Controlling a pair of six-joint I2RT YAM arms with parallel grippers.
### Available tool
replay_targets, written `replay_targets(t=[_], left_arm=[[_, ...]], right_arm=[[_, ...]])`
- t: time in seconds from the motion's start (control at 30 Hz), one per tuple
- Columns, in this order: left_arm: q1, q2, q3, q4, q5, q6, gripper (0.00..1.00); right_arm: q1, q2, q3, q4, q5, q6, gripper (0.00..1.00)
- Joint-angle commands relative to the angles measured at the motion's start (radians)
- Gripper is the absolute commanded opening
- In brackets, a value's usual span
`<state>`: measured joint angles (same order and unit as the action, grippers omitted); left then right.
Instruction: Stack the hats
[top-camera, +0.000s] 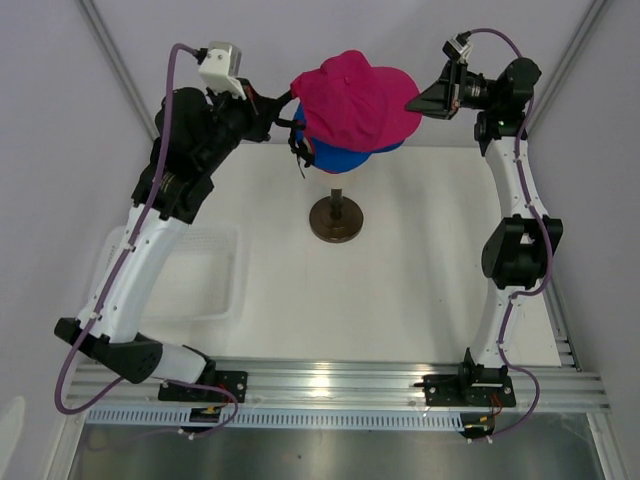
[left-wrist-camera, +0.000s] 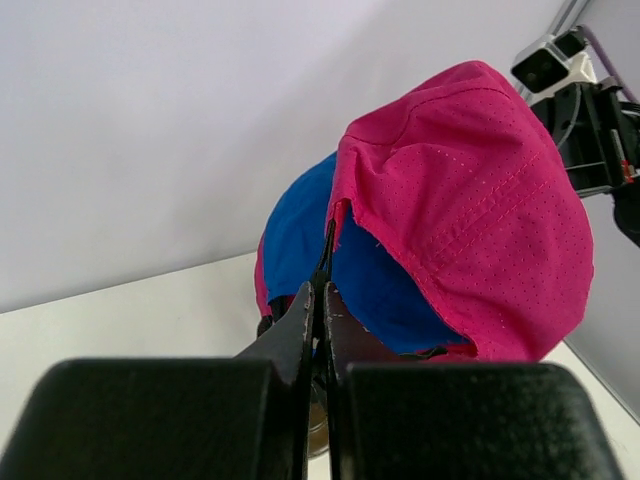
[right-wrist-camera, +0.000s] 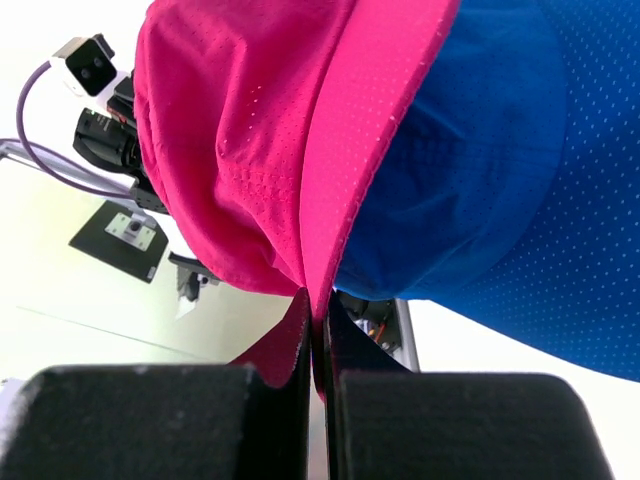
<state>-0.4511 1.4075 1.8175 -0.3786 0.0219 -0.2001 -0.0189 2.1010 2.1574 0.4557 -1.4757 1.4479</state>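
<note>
A magenta pink hat (top-camera: 355, 100) is held over a bright blue hat (top-camera: 345, 157) at the top of a dark round stand (top-camera: 335, 218). The blue hat shows only under the pink one's lower edge. My left gripper (top-camera: 283, 112) is shut on the pink hat's rear edge, and my right gripper (top-camera: 412, 103) is shut on its brim. In the left wrist view the left gripper (left-wrist-camera: 322, 300) pinches the dark rear edge of the pink hat (left-wrist-camera: 470, 190), with the blue hat (left-wrist-camera: 300, 225) beneath. In the right wrist view the right gripper (right-wrist-camera: 315, 305) clamps the pink hat's (right-wrist-camera: 250, 130) brim beside the blue hat (right-wrist-camera: 500, 170).
A white plastic basket (top-camera: 205, 270) lies on the table at the left, under the left arm. The mannequin head is hidden beneath the hats. White walls close in the back and both sides. The arm bases stand on the rail at the near edge.
</note>
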Motion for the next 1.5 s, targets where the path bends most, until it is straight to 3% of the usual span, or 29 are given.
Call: replay_targets(t=[0.0, 0.1, 0.4, 0.6, 0.83, 1.0, 1.23, 1.47], left_arm=[[-0.012, -0.071, -0.024, 0.014, -0.017, 0.001, 0.01], [-0.023, -0.071, -0.073, 0.023, -0.017, -0.001, 0.01], [-0.021, -0.047, -0.179, 0.092, -0.264, 0.057, 0.01], [0.026, -0.024, -0.190, 0.081, -0.299, 0.050, 0.01], [0.060, 0.021, -0.234, 0.041, -0.268, 0.012, 0.01], [0.077, 0.022, -0.291, 0.035, -0.246, -0.015, 0.01], [0.078, 0.004, -0.349, 0.032, -0.234, -0.013, 0.01], [0.078, -0.024, -0.425, 0.040, -0.209, -0.015, 0.01]], right_arm=[[-0.021, 0.034, 0.030, 0.072, 0.054, 0.054, 0.00], [-0.032, 0.040, 0.035, 0.048, 0.051, 0.042, 0.00], [-0.064, 0.134, 0.101, -0.032, 0.060, 0.016, 0.00], [-0.062, 0.192, 0.145, -0.077, 0.064, 0.000, 0.00], [-0.049, 0.226, 0.147, -0.132, 0.064, -0.056, 0.00], [-0.049, 0.226, 0.134, -0.371, 0.083, -0.239, 0.00], [-0.050, 0.237, 0.102, -0.453, 0.106, -0.329, 0.00], [-0.055, 0.220, 0.099, -0.670, 0.112, -0.483, 0.00]])
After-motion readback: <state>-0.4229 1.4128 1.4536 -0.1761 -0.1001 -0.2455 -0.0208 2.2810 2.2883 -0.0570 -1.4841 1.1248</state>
